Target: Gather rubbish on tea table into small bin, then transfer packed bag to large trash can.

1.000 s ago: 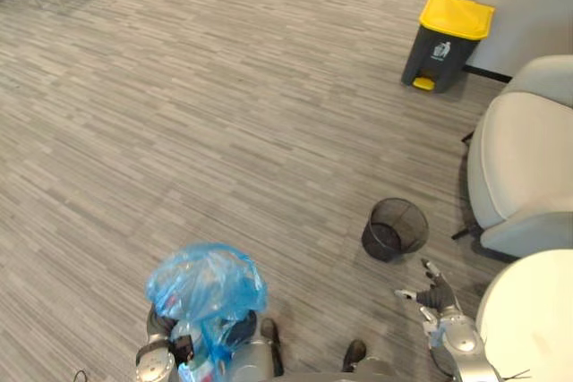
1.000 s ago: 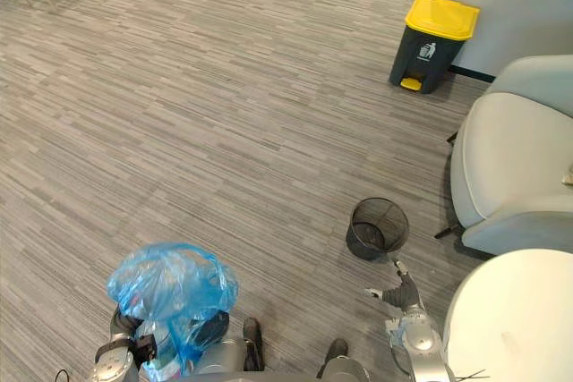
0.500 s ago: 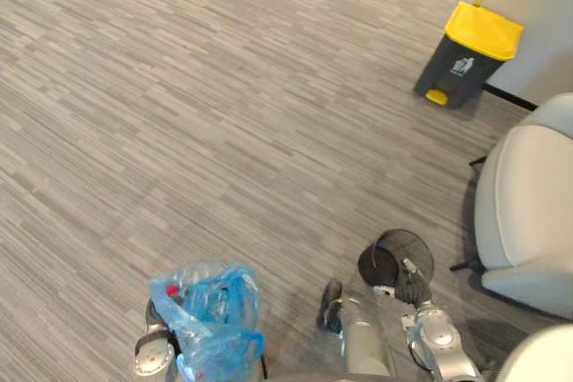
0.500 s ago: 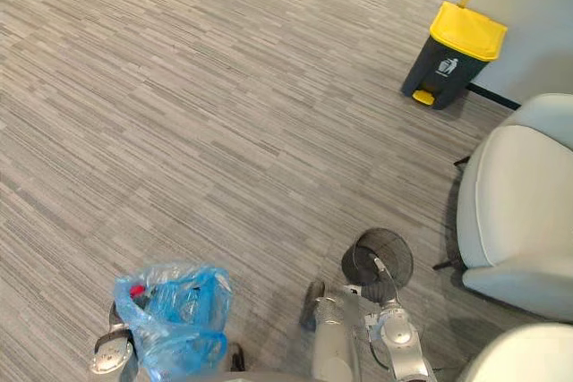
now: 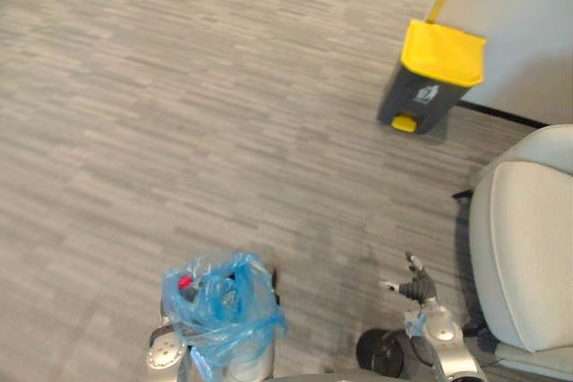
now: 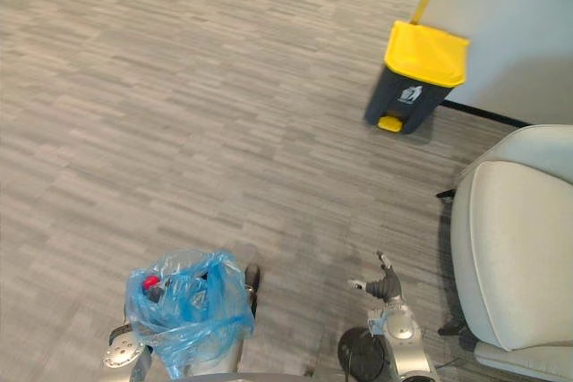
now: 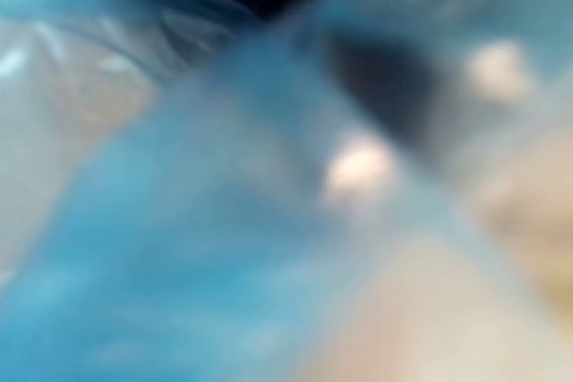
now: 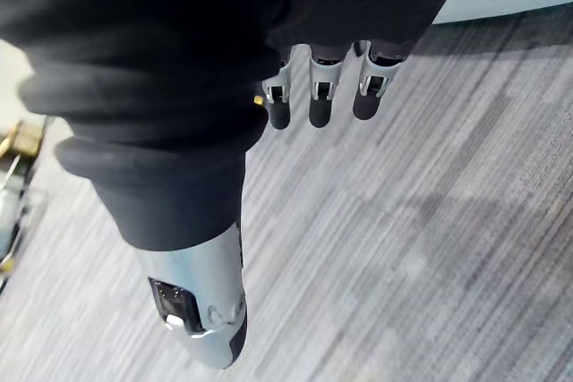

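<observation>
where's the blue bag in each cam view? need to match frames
Left eye view: blue bag at bottom, left of centre.
Right eye view: blue bag at bottom left.
Left wrist view: blue bag pressed close across the picture.
Right wrist view: right robot hand over grey floor.
Shared landmark: yellow-lidded trash can, upper right in both eye views.

The room is bright, with soft, even light on the grey striped carpet floor [image 5: 179, 87]. A soft shadow lies by the foot of the dark bin with a yellow lid [image 5: 431, 78], and a darker one under the pale grey armchair [image 5: 524, 248]. Up close in the left wrist view, the thin blue plastic bag [image 7: 179, 248] is all blurry, with two white glints.
</observation>
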You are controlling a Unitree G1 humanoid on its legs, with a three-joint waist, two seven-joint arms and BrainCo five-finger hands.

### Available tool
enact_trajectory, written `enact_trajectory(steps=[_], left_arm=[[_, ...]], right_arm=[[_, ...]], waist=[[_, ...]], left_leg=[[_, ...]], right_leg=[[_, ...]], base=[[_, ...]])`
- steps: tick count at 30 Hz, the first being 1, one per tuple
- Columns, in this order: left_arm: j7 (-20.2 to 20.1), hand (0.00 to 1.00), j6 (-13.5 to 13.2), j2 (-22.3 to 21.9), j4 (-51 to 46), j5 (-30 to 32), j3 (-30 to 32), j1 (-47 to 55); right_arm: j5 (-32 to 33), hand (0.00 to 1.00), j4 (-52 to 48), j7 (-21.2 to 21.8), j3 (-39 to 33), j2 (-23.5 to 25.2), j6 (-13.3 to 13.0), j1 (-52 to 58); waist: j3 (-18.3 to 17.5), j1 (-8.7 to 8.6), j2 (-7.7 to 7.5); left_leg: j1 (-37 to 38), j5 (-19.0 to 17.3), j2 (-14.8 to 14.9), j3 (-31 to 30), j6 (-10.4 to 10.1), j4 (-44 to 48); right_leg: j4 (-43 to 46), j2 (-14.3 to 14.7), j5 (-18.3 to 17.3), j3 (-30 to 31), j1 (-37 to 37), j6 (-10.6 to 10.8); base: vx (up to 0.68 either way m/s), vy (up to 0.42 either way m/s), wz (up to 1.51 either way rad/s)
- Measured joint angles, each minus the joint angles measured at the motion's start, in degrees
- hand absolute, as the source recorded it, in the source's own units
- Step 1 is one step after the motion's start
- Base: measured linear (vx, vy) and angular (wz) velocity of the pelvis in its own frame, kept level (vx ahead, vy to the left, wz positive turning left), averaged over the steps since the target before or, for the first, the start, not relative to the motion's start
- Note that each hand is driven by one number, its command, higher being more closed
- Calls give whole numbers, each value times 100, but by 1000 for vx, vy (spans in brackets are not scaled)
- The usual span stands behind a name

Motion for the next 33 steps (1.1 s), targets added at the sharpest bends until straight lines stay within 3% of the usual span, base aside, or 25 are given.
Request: enact_trajectory(steps=[1, 2, 3, 4, 5, 7, 10, 11, 13, 14, 15, 16, 17, 18, 19, 20, 21, 22, 26, 28, 29, 30, 31, 32, 33], left_arm=[[-3, 100, 2, 35, -70, 6, -30, -20], [-11, 100, 2, 40, -169, 17, -75, -18], [-6, 100, -6, 71, -264, 58, -141, 27], [-2, 100, -4, 154, -270, 55, -179, 6], [2, 100, -5, 176, -293, 56, -198, -5], [15, 100, -15, 224, -364, 49, -173, -70], [11, 100, -45, 303, -325, 49, -114, -205], [5, 100, -46, 370, -174, 50, -101, -304], [-5, 100, -35, 363, 109, 51, 2, -376], [-5, 100, -32, 378, 203, 54, 4, -410], [-9, 100, -30, 367, 298, 60, 20, -396], [-13, 100, -31, 330, 371, 73, 28, -395], [-28, 100, -27, 315, 384, 105, 67, -401], [-25, 100, -27, 254, 378, 108, 94, -401], [-44, 100, -23, 127, 352, 108, 124, -290], [-63, 100, -23, 83, 343, 110, 109, -250], [-73, 100, -20, 78, 325, 181, 98, -195], [-124, 100, -5, 114, 307, 187, 95, -197], [-153, 100, -6, 75, 228, 172, 78, -186], [-147, 100, -9, 67, 204, 167, 77, -173], [-145, 100, -9, 59, 205, 167, 84, -139], [-133, 100, -6, 84, 220, 166, 108, -55], [-127, 100, -1, 101, 224, 166, 107, -22], [-115, 100, 9, 110, 231, 168, 112, -27], [-105, 100, 16, 91, 225, 162, 70, -51]], right_arm=[[0, 0, -76, 0, -28, 35, -4, 71], [-1, 0, -111, 0, -34, 38, -8, 93], [-1, 0, -96, 2, -33, 60, -11, 70], [-2, 0, -62, 10, -22, 89, -12, 22], [-2, 0, -57, 9, -17, 104, -12, -14], [-2, 0, -68, 4, 52, 123, -22, -83], [-9, 0, -43, 5, 60, 129, -21, -289], [-16, 0, -6, 3, 48, 111, -21, -397], [-23, 0, 216, -5, 39, 54, -10, -522], [-44, 0, 237, -9, 14, 25, -4, -474], [-60, 0, 283, -9, -4, 6, 4, -423], [-64, 0, 330, -3, -25, -14, 35, -450], [-77, 0, 336, 4, -26, 4, 67, -437], [-99, 0, 316, 10, -29, -5, 74, -452], [-175, 0, 150, 20, -12, 2, 130, -452], [-178, 0, 22, 11, -12, 9, 131, -429], [-177, 0, -88, -13, 19, 48, 120, -387], [-161, 0, -112, -15, 24, 100, 102, -455], [-158, 0, -101, -63, 24, 56, 100, -502], [-155, 0, -26, -126, 29, 27, 101, -504], [-155, 0, 14, -133, 14, 3, 98, -507], [-163, 0, 201, -137, 14, 7, 112, -507], [-164, 0, 224, -137, 17, 36, 117, -499], [-177, 0, 218, -136, 15, 92, 117, -423], [-187, 0, 211, -133, 7, 95, 117, -407]], waist=[[-23, 0, -58], [-12, -1, -71], [-6, -45, -65], [10, -159, -39], [17, -247, -27], [65, -349, 61], [95, -380, 116], [90, -462, 104], [84, -487, 87], [61, -499, 35], [0, -590, -56], [-22, -618, 25], [-15, -616, 90], [60, -609, 213], [133, -447, 444], [159, -400, 505], [183, -287, 471], [245, -124, 308], [289, -49, 214], [303, 58, 189], [291, 61, 226], [267, 110, 207], [248, 158, 146], [169, 169, -49], [155, 160, -72]], left_leg=[[71, -174, -4, 163, 90, 94], [244, -359, -3, 327, 201, 210], [622, -670, 4, 531, 329, 291], [1017, -854, 19, 659, 416, 277], [1296, -944, 22, 727, 472, 198], [2094, -1041, 115, 970, 493, -395], [2665, -1073, 268, 1184, 425, -1022], [2934, -1114, 296, 1261, 342, -1249], [3362, -1169, 300, 1404, 213, -1578], [3700, -1315, 238, 1400, -30, -1725], [3847, -1388, 240, 1325, -147, -1723], [3894, -1391, 291, 1266, -161, -1633], [3626, -1298, 504, 1190, -330, -871], [3239, -1183, 767, 1057, -391, 218], [2412, -764, 1236, 737, -296, 2275], [2153, -823, 1321, 611, -250, 2917], [1756, -918, 1315, 441, -163, 3549], [1272, -1072, 1157, 435, -12, 3653], [514, -1164, 692, 456, 148, 2048], [444, -865, 355, 283, -195, 64], [498, -684, 316, 225, -216, -468], [577, 104, 291, 252, 109, -514], [563, 123, 239, 298, 188, -376], [532, -213, 95, 462, 313, -156], [622, -494, 46, 597, 466, 20]], right_leg=[[500, -110, 34, 61, -181, 78], [1289, -212, 180, 118, -454, 360], [2589, -362, 674, 139, -907, 1082], [3775, -450, 833, 68, -1341, 1348], [4324, -510, 787, -134, -1613, 1209], [4589, -653, 574, -957, -2373, 526], [3425, -687, 476, -1963, -3014, 338], [2429, -641, 630, -2317, -3229, 269], [791, -343, 1245, -2464, -3221, 232], [-7, -146, 1946, -2387, -3219, -51], [96, -71, 2639, -2131, -3192, -618], [325, -46, 2466, -2124, -3242, -605], [552, 85, 2152, -2185, -3220, -659], [469, 268, 2021, -2187, -3015, -708], [229, 670, 1880, -2051, -2524, -844], [140, 805, 1814, -1979, -2328, -869], [67, 899, 1689, -1816, -2039, -938], [-58, 868, 1515, -1567, -1642, -915], [-390, 689, 1221, -1280, -958, -702], [-521, 556, 986, -1028, -632, -457], [-535, 560, 910, -977, -581, -364], [-446, 516, 679, -793, -460, -202], [-377, 446, 590, -748, -446, -98], [-113, 234, 430, -654, -483, 120], [716, 41, 376, -659, -782, 279]], base=[[632, 231, -83], [603, 244, -82], [578, 242, -86], [646, 262, -63], [484, 160, -37], [516, 128, -50], [395, 30, -47], [453, -21, -29], [577, -63, -27], [589, -106, -1], [730, -145, 12], [608, -177, 8], [597, -183, -14], [680, -204, -54], [559, -128, -62], [660, -90, -83], [522, -29, -84], [511, -22, -71], [466, 57, -32], [535, 198, -47], [506, 233, -52], [434, 218, -50], [565, 273, -52], [607, 245, -30], [599, 238, -28]])
